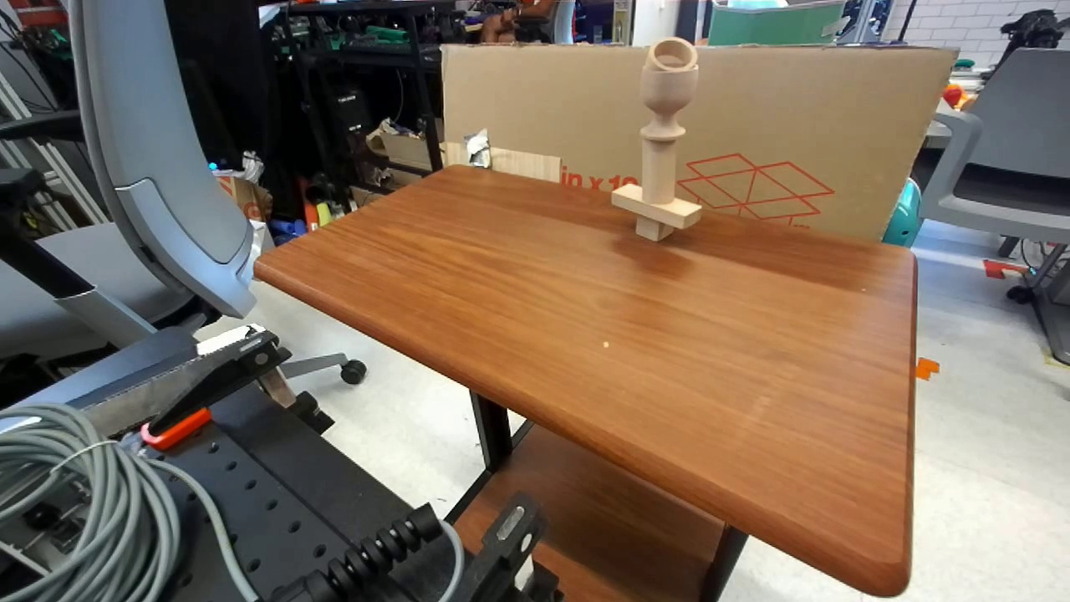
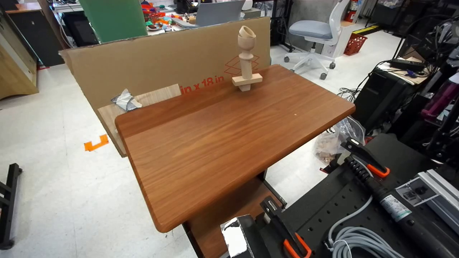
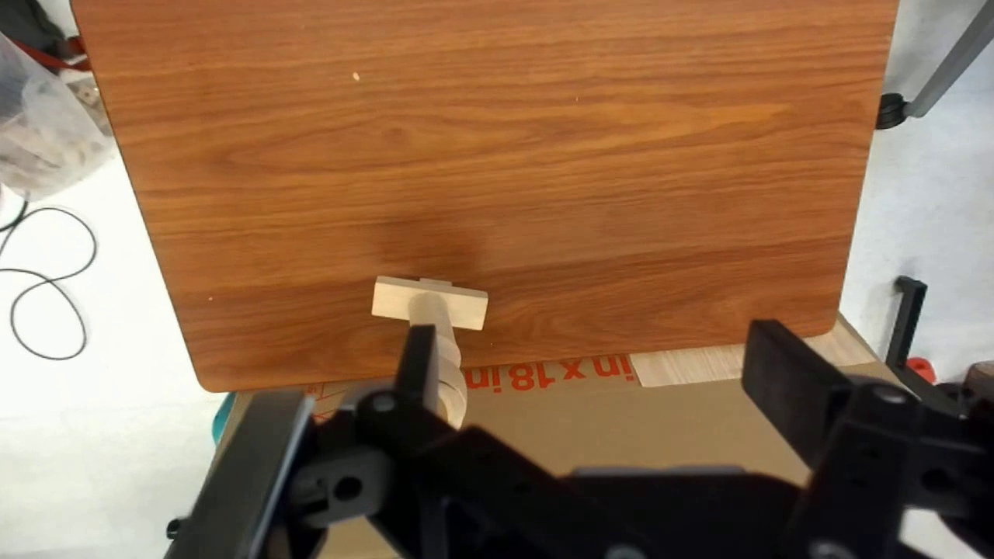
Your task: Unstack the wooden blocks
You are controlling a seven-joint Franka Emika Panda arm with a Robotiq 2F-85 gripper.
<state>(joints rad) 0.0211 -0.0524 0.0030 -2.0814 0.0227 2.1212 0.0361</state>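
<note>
Standing stacked, the blocks [image 1: 659, 150] rise from a small foot [image 1: 652, 229] to a crosswise plank [image 1: 654, 209], post [image 1: 659, 174], cup [image 1: 669, 87] and tilted ring [image 1: 674, 54], near one edge of the table [image 1: 535, 301], cardboard [image 1: 543, 100] just behind. In the wrist view I see the claw [image 3: 596, 340] spread wide, gripping nothing; one finger [image 3: 419, 361] partly hides the blocks, yet both exterior views show them untouched.

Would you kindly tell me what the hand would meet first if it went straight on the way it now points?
Probably the brown tabletop, which the open hand faces in the wrist view. The wooden block tower shows near one side of that path and might be clipped first; depth is unclear.
</note>
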